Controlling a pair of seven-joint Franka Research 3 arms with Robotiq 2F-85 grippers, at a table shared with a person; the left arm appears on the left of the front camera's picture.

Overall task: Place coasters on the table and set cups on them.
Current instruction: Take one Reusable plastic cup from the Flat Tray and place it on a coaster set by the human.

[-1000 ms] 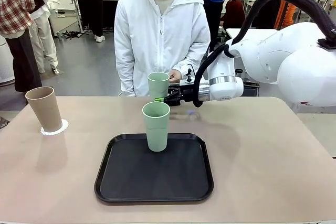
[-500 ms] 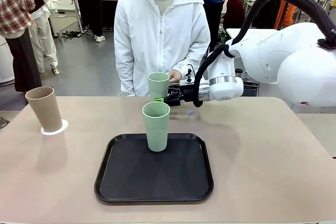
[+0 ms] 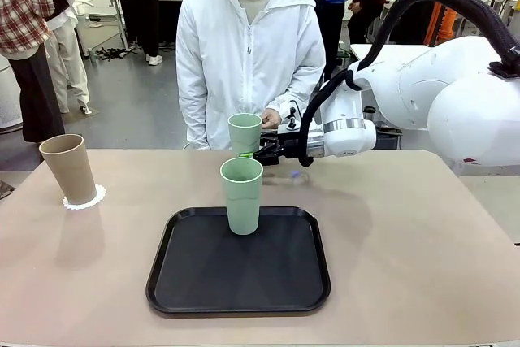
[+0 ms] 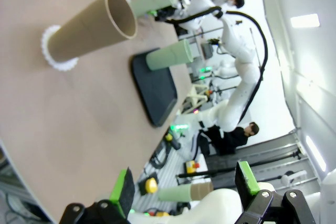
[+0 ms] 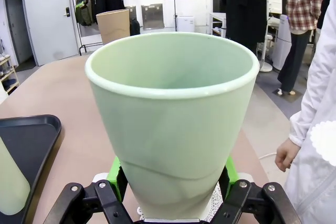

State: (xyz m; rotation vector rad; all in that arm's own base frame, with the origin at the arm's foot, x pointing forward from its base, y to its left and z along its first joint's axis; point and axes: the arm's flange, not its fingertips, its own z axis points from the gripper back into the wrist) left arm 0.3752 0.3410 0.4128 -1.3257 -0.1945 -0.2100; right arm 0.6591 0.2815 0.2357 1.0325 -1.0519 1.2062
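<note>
Left gripper [image 4: 185, 184]: fingers spread wide and empty, hung well apart from the tan cup, apparently idle
Tan cup [image 3: 71, 168]: stood upright on a coaster [image 3: 86, 198] at the far left of the table [image 3: 406, 266]; this pair looked finished
Black tray [image 3: 238, 262]: lay at the table's middle, probably as the holding place for cups not yet set out
Green cup on the tray [image 3: 242, 195]: stood upright near the tray's far edge, untouched, likely waiting its turn
Far green cup [image 3: 244, 132]: stood upright beyond the tray, gripped low on its wall, which kept it level and the rim free
Second coaster [image 5: 214, 206]: a lacy edge showed under that cup's base; whether the cup rested on it could not be told
Right gripper [image 3: 253, 153]: fingers closed on the far green cup
Person's hand [image 3: 270, 117]: hung just behind that cup, not touching it
</note>
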